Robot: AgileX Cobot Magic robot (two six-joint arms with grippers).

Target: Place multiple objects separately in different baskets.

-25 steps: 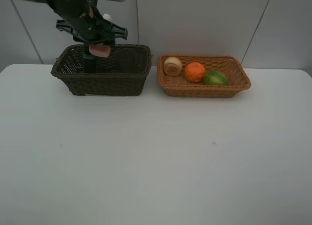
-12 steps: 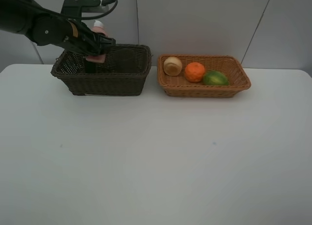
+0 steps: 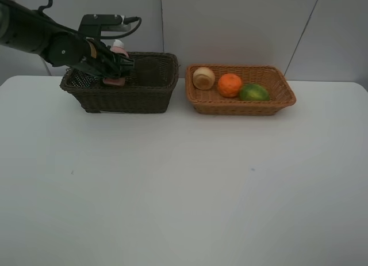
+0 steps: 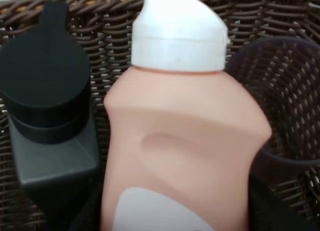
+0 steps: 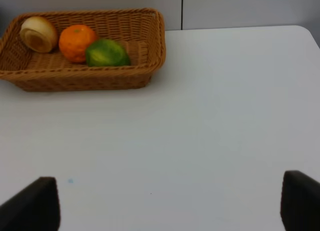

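Because toiletries go in the dark basket point(image 3: 144, 96), your left gripper point(image 3: 115, 67) clasps the pink bottle point(image 4: 180, 151) inside; right gripper point(image 5: 170, 201) gapes empty.

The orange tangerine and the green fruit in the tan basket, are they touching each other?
Touching. The right wrist view shows the tangerine pressed against the green fruit with no gap, in the tan basket.

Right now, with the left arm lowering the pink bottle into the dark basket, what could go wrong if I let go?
1. The pink bottle sits close beside the dark pump bottle and the cup; it may tip or knock one over.
2. Withdrawing, the left pincer could catch the dark basket rim and drag it.
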